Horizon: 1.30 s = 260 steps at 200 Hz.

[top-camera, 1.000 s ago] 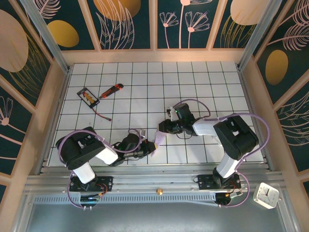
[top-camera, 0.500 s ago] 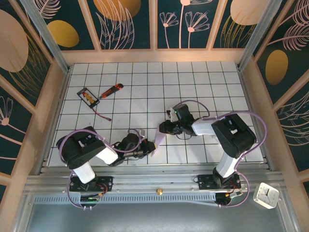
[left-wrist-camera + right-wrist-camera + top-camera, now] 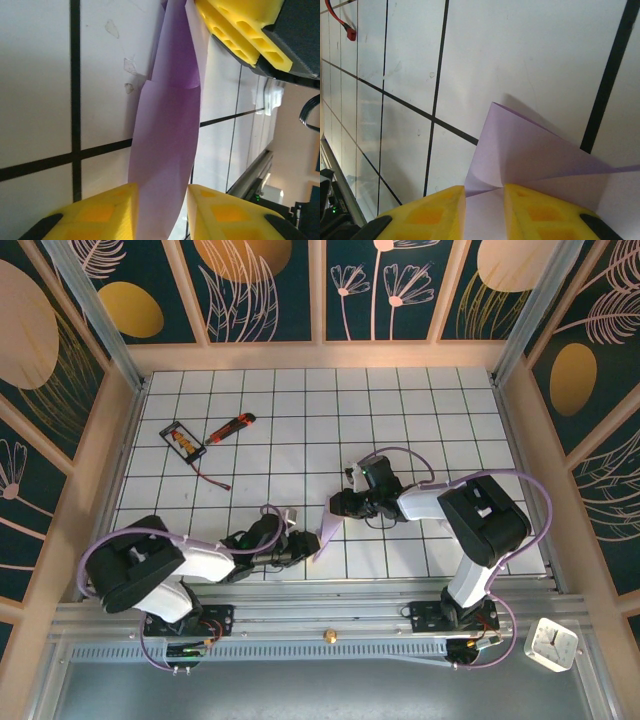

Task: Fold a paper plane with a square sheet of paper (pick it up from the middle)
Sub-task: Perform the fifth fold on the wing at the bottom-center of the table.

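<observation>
I am seeing the square sheet of paper [image 3: 324, 528], pale lavender, folded into a narrow creased strip, lying angled and partly raised off the gridded table [image 3: 400, 400] near its front centre.

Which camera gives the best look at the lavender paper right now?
The left wrist view: the folded lavender paper runs lengthwise through the frame, close up, with its layered edges and a fold step readable. The right wrist view catches it as one pointed flap. The top external view gives just a small, distant sliver.
</observation>
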{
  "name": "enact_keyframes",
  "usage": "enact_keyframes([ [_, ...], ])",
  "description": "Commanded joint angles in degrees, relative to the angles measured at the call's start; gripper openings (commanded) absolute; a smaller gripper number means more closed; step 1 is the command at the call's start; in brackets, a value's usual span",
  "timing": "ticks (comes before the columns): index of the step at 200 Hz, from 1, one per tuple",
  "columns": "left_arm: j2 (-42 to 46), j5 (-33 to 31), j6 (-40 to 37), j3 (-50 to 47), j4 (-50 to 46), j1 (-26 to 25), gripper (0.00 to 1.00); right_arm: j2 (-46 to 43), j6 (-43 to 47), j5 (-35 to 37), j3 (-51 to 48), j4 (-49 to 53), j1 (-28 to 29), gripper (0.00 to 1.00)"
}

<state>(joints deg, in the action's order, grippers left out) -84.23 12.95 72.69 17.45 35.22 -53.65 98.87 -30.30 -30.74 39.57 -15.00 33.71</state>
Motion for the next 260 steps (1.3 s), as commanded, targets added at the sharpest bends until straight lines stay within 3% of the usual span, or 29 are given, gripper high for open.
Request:
enact_keyframes([
  [1,3.83,-2.17,-4.77,4.11,-11.31,-0.32,0.34,1.83,1.22,3.15,-2.04,1.89,-0.24,0.28],
  [52,1.31,0.88,-11.17,12.05,-10.73,-1.53,0.07,1.70,1.38,3.32,-2.27,1.76,-0.24,0.28],
  [76,-2.58,0.89,-11.70,14.52,-9.72,-1.41,0.01,1.81,1.08,3.14,-2.38,1.61,-0.25,0.28],
  [121,-7.81,1.16,-10.30,13.48,-8.21,0.14,0.00,1.72,1.15,3.14,-2.48,1.73,-0.28,0.28],
  [260,-8.66,0.59,-10.88,9.27,-8.64,0.74,0.00,1.81,1.12,3.32,-2.38,2.00,-0.30,0.28],
])
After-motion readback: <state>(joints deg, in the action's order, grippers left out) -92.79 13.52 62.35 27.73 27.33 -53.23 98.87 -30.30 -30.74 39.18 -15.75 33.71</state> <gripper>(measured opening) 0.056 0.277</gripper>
